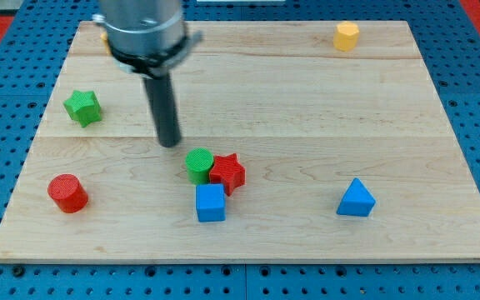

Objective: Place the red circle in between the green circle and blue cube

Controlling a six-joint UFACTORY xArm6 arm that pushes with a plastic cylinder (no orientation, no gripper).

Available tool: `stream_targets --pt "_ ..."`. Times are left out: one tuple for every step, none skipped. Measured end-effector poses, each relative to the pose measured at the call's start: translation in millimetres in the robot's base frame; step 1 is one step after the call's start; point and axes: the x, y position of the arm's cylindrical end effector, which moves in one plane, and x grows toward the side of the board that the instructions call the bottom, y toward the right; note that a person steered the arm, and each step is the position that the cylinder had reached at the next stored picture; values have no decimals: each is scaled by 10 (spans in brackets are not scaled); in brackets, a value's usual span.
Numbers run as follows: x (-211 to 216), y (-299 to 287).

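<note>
- Here my tip (169,143), the lower end of the dark rod, rests on the bare bench (307,108) a little to the view's left of centre; the rod rises straight up into a grey cylindrical housing (144,29) at the view's top.
- This tool is a plain rod with no jaws, so it neither spreads nor pinches; it touches no block.
- The green circle (198,164) is the nearest block, at about 4 o'clock from my tip, near it but apart.
- The red star (228,173) sits at 3 o'clock of the green circle, touching it.
- The blue cube (210,203) lies at about 5 o'clock of the green circle, just below both it and the red star; whether it touches them I cannot tell.
- The red circle (67,193) stands at about 8 o'clock from my tip, well apart, near the bench's lower-left corner, far from the green circle and blue cube.
- The green star (82,107) is at about 10 o'clock from my tip, towards the view's left edge.
- The blue triangle (356,199) lies at about 4 o'clock, well off to the view's right.
- The yellow block (346,36), seemingly hexagonal, sits at about 2 o'clock, near the bench's top edge.
- A sliver of another yellow block (105,37) peeks out beside the housing at the view's top left; its shape is hidden.
</note>
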Motion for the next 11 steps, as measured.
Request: stream_targets --pt "-69 -733" --pt "483 -1087" --pt "620 -1464" --pt "936 -1377" --pt "1162 -487" --pt "1162 551" --pt "1162 70" --pt "1154 -720" --pt "985 -1090" --pt "627 -1125" --pt "105 -1125"
